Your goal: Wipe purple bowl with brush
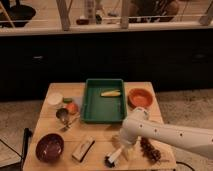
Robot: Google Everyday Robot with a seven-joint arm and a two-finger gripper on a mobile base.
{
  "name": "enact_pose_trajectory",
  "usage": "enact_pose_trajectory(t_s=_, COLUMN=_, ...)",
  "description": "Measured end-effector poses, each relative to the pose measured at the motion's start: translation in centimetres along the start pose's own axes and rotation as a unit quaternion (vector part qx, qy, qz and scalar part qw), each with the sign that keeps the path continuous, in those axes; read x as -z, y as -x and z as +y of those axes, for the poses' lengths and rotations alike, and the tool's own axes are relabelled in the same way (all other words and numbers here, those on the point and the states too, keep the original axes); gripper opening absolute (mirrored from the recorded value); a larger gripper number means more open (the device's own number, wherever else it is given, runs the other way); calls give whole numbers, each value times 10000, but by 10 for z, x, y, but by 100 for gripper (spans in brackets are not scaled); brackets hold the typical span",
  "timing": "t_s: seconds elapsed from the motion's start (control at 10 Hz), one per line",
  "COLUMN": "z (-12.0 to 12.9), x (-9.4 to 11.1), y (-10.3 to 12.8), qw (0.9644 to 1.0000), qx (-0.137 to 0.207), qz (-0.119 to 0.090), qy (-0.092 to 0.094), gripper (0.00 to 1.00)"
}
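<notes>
Your gripper (121, 148) is low over the brush (114, 157) near the table's (100, 132) front edge. You cannot tell how it is set. Your purple bowl (49, 147) sits well apart, front left.

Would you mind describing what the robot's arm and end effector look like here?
The arm is smooth, glossy white, made of thick rounded tubular segments with a bulbous joint. No cables show, but a row of small dark dots does. The end effector at the table's front edge is pale, its details indistinct.
</notes>
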Motion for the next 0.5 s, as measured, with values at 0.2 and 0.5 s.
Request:
enact_pose_trajectory(t_s=0.2, z=-1, x=3, y=-5, qw=10000, qx=26, qz=38, qy=5, gripper=80)
enact_pose_trajectory(t_s=0.5, z=1, x=8, y=-14, qw=9998, qx=83, qz=166, qy=25, gripper=62)
